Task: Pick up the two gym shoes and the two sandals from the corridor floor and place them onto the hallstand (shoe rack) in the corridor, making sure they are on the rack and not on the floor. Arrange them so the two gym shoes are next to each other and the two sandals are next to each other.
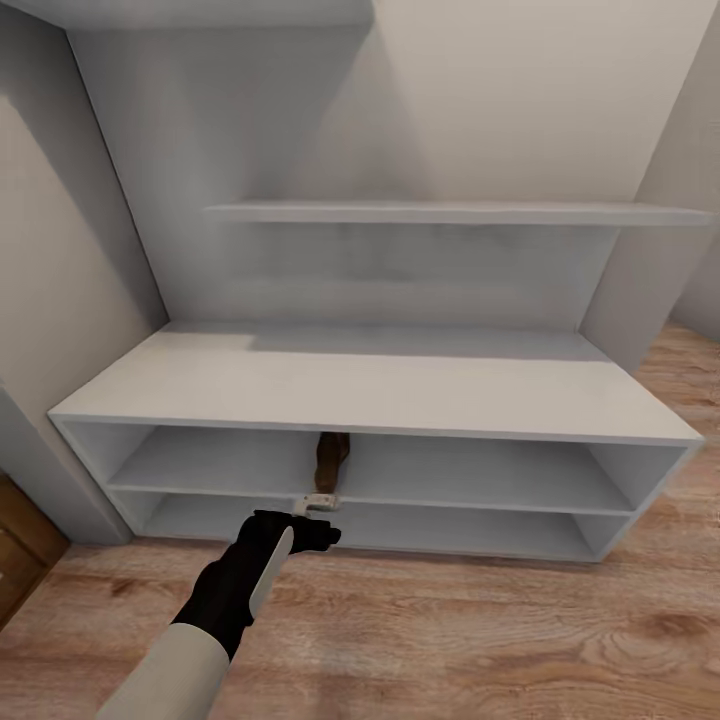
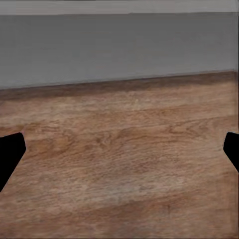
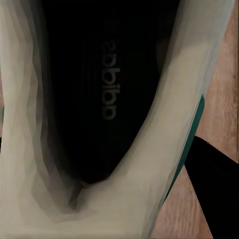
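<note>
Left gripper [image 2: 119,152]: jaws spread wide, nothing between them; in its wrist view the fingers [image 2: 10,152] sit at the frame edges over bare corridor floor [image 2: 124,164]. Just ahead of this gripper and slightly above it, one sandal [image 1: 332,458] stands on edge in the upper cubby of the hallstand [image 1: 380,385], near mid-span. Right gripper [image 3: 214,194]: one dark finger lies outside the collar of a gym shoe [image 3: 164,149], very close below the camera. The jaws are clamped on it. Handling judgement: the gym shoe should be light, with a padded collar that yields under pressure. I would grip across the collar wall or heel counter, not the laces. The sandal looks flat and flexible, so I would pinch its sole edge or strap. It may topple where it stands.
</note>
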Robot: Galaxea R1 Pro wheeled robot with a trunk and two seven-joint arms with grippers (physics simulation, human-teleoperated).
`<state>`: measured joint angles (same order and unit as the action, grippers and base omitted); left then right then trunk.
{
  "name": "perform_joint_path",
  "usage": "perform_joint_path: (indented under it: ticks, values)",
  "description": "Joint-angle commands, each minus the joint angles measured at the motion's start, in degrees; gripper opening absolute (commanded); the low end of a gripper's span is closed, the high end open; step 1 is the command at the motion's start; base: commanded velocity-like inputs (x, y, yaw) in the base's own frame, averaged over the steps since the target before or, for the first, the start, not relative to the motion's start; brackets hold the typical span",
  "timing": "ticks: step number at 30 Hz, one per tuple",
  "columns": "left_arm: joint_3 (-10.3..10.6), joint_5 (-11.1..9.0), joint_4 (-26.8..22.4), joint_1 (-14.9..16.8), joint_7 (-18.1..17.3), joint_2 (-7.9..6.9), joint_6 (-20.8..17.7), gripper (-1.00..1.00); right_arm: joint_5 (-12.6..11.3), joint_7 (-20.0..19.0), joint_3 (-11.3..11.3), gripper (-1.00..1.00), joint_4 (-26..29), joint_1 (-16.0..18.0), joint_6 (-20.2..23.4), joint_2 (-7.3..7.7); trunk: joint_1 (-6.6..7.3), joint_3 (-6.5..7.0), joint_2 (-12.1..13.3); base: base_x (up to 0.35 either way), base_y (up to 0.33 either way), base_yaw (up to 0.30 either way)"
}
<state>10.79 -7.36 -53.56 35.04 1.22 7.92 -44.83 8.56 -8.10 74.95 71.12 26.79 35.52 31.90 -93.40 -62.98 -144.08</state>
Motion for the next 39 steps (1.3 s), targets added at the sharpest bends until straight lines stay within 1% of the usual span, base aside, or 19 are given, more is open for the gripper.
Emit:
perform_joint_path:
  ticks: [1, 6, 11, 12, 15, 16, 17, 19, 20, 21, 26, 29, 31, 33, 39]
  values:
    - [0.1, -0.4, -0.1, 0.0, 0.1, -0.01, -0.2, 1.00, 0.6, -0.5, 0.1, -1.00, 0.1, 0.1, 0.2, 0.00, 0.05, -0.05, 0.0, -0.336, 0.000, 0.000]
    - [0.1, -0.4, -0.1, 0.0, 0.0, -0.01, 0.5, 1.00, 0.6, -0.5, 0.1, -1.00, 0.1, 0.1, 0.2, 0.00, 0.05, -0.05, 0.0, -0.336, 0.000, 0.000]
    - [0.2, -0.4, 0.0, -0.1, 0.0, -0.01, 4.2, 1.00, 0.6, -0.5, 0.1, -1.00, 0.1, 0.1, 0.2, -0.02, 0.05, -0.05, 0.0, -0.336, 0.000, 0.000]
    - [0.2, -0.4, 0.0, -0.3, 0.0, -0.01, 7.6, 1.00, 0.5, -0.5, 0.2, -1.00, 0.1, 0.1, 0.2, -0.01, 0.05, -0.05, 0.0, -0.336, 0.000, 0.000]
    - [0.2, -0.7, 0.2, -0.4, 0.0, -0.01, 13.6, 1.00, 0.5, -0.5, 0.2, -1.00, 0.1, 0.0, 0.2, 0.00, 0.05, -0.05, 0.0, -0.333, 0.000, 0.000]
    - [0.2, -0.8, 0.3, -0.5, -0.1, -0.20, 16.2, 1.00, 0.4, -0.5, 0.2, -1.00, 0.1, 0.1, 0.2, 0.00, 0.05, -0.05, 0.0, -0.302, 0.000, 0.000]
    - [0.2, -0.8, 0.3, -0.5, -0.2, -0.45, 17.7, 1.00, 0.4, -0.5, 0.2, -1.00, 0.1, 0.1, 0.2, 0.00, 0.05, -0.05, 0.0, -0.282, 0.000, 0.000]
    - [0.2, -0.9, 0.3, -0.5, -0.3, -0.74, 19.7, 1.00, 0.3, -0.5, 0.2, -1.00, 0.1, 0.1, 0.2, 0.00, 0.05, -0.05, 0.0, -0.265, 0.000, 0.000]
    - [0.2, -1.2, 0.3, -0.5, -0.5, -0.93, 21.8, 1.00, 0.3, -0.5, 0.2, -1.00, 0.1, 0.1, 0.2, 0.00, 0.05, -0.05, 0.0, -0.252, 0.000, 0.000]
    - [0.2, -1.4, 0.3, -0.5, -0.5, -0.96, 22.3, 1.00, 0.2, -0.5, 0.2, -1.00, 0.1, 0.1, 0.2, 0.00, 0.05, -0.05, 0.0, -0.250, 0.000, 0.000]
    - [0.2, -3.9, 0.3, -0.6, -0.6, -1.25, 26.0, 1.00, 0.2, -0.5, 0.2, -1.00, 0.1, 0.1, 0.2, -0.04, 0.05, -0.05, 0.0, -0.241, 0.000, 0.000]
    - [0.2, -5.1, 0.4, -1.2, -1.0, -2.21, 30.0, 1.00, 0.4, -0.5, 0.2, -1.00, 0.1, 0.0, 0.2, -0.09, 0.05, -0.05, 0.0, -0.126, 0.000, 0.000]
    - [0.2, -5.4, 0.7, -1.3, -1.3, -2.60, 31.3, 1.00, 0.4, -0.5, 0.2, -1.00, 0.1, 0.1, 0.2, -0.14, 0.05, -0.05, 0.0, -0.041, 0.000, 0.000]
    - [0.2, -5.5, 1.2, -1.4, -1.5, -2.94, 31.8, 1.00, 0.4, -0.5, 0.2, -1.00, 0.0, 0.1, 0.2, -0.16, 0.05, -0.05, 0.0, -0.019, 0.000, 0.000]
    - [0.2, -5.5, 1.7, -1.5, -1.5, -3.15, 32.0, 1.00, 0.4, -0.5, 0.1, -1.00, 0.1, 0.1, 0.2, -0.17, 0.05, -0.05, 0.0, -0.004, 0.000, 0.000]
